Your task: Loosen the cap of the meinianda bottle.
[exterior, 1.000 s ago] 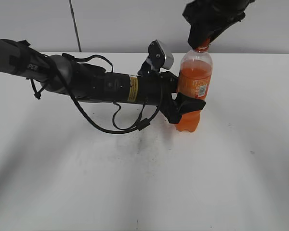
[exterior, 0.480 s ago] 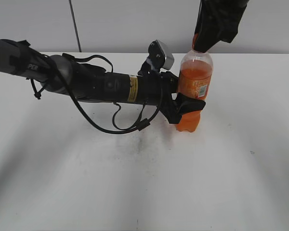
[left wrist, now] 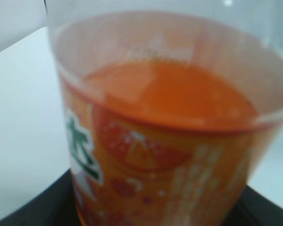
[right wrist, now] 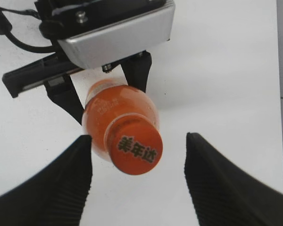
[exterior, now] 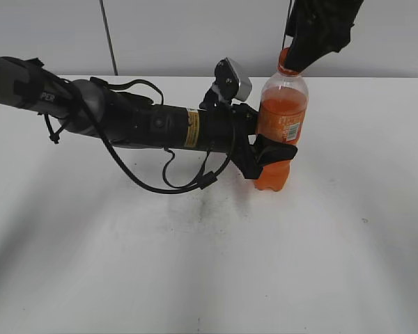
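The meinianda bottle (exterior: 282, 115) stands upright on the white table, clear plastic with orange drink and an orange label. It fills the left wrist view (left wrist: 155, 132). My left gripper (exterior: 268, 149) is shut on the bottle's labelled middle. The orange cap (right wrist: 136, 149), with dark printed characters on top, sits on the bottle's neck. My right gripper (right wrist: 139, 174) is open just above the cap, one finger on each side and not touching it. In the exterior view my right gripper (exterior: 299, 59) hangs over the cap (exterior: 285, 69) and hides part of it.
The white table (exterior: 195, 264) stretches to the front and right. The left arm with its black cables (exterior: 146, 125) lies low across the table's left half. A grey wall stands behind the table.
My right gripper was shut round the cap a second ago. It has since opened and lifted a little, so the cap shows. The left arm and the bottle have not moved.
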Motion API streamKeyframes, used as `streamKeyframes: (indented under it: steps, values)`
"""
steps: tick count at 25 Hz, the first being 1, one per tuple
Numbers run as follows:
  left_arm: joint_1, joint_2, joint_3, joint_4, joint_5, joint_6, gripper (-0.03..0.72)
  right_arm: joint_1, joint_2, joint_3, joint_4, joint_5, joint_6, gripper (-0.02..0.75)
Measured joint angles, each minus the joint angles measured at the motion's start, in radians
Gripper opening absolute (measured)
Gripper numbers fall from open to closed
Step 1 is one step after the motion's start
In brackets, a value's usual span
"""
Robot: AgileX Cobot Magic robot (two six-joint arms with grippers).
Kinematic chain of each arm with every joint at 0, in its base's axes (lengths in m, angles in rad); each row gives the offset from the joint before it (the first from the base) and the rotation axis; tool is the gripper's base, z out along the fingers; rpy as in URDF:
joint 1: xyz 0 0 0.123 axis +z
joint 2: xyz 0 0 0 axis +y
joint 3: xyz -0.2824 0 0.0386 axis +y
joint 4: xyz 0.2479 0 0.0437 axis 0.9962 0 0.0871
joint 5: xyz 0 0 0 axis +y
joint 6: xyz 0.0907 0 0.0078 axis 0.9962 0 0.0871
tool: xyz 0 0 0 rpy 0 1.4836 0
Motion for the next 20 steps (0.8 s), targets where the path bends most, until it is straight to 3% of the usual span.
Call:
streamKeyframes:
  steps: [3,6,12,15,20]
  values:
    - [0.0,0.0,0.0,0.0,0.0,0.0,0.42,0.0,-0.037,0.0,0.029,0.0,0.072,0.486]
    - [0.0,0.0,0.0,0.001,0.0,0.0,0.42,0.0,-0.063,0.0,0.051,0.0,0.261,0.493]
    - [0.0,0.0,0.0,0.001,-0.001,0.0,0.42,0.0,-0.064,0.0,0.043,0.0,0.949,0.493]
    - [0.0,0.0,0.0,0.001,-0.001,0.0,0.42,0.0,-0.047,0.0,0.016,0.0,1.077,0.484]
    - [0.0,0.0,0.0,0.001,-0.002,0.0,0.42,0.0,-0.004,0.0,0.003,0.0,1.114,0.439]
